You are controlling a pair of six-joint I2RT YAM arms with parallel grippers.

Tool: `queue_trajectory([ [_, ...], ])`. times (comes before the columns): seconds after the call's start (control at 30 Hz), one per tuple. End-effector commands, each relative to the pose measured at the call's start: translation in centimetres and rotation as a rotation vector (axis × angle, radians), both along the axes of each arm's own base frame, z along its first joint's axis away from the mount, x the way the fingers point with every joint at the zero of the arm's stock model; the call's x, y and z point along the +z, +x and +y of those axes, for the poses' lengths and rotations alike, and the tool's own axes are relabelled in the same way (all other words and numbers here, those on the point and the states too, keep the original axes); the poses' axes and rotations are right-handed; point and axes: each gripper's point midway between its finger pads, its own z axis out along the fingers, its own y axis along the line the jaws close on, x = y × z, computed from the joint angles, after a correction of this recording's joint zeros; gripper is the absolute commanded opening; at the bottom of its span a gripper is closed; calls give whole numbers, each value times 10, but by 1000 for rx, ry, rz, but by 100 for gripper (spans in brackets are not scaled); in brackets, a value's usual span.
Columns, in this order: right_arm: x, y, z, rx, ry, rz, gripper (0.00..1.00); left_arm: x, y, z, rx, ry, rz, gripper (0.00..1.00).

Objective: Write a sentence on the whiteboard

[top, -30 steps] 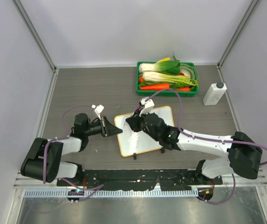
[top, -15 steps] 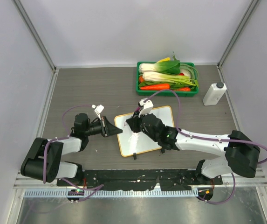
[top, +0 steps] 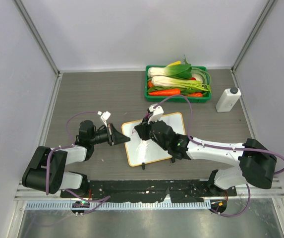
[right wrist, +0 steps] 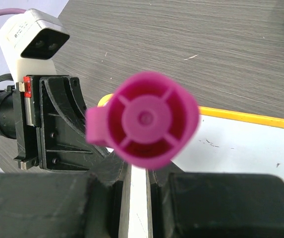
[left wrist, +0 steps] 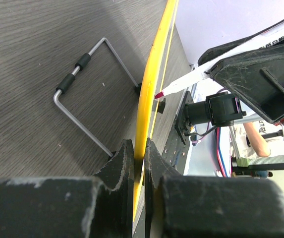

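Observation:
The whiteboard (top: 162, 144), white with a yellow-orange rim (left wrist: 154, 74), stands tilted on the table in front of the arms. My left gripper (top: 123, 139) is shut on its left edge, and the rim runs between the jaws (left wrist: 140, 158). My right gripper (top: 141, 133) hovers over the board's upper left part, shut on a white marker with a magenta cap (right wrist: 149, 119). The marker's red tip (left wrist: 159, 94) sits close to the board's face near the rim. The sentence is hidden under the right gripper or too faint to read.
A green tray (top: 152, 95) of vegetables stands at the back right, with a white bottle (top: 227, 99) to its right. A wire stand (left wrist: 89, 94) shows beside the board's edge. Grey walls close in the table on three sides.
My right gripper with the marker has shifted very slightly over the board. The left gripper and the board have not moved.

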Motion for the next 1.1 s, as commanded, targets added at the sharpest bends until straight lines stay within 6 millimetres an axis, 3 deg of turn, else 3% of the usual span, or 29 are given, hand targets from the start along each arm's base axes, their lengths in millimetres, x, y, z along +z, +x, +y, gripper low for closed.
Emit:
queue_trajectory([
  [0.0,12,8,-2,-47,23,-38,1,-10,9,4,51,38,18,0],
  [0.67,10,7,-21,-89,-18,-41,2,-11,9,4,51,39,22,0],
  [0.8,16,7,-18,-82,5,-47,1,-11,9,4,51,39,22,0],
  [1.07,49,10,-12,-78,79,-87,1,-11,8,4,49,38,22,0],
])
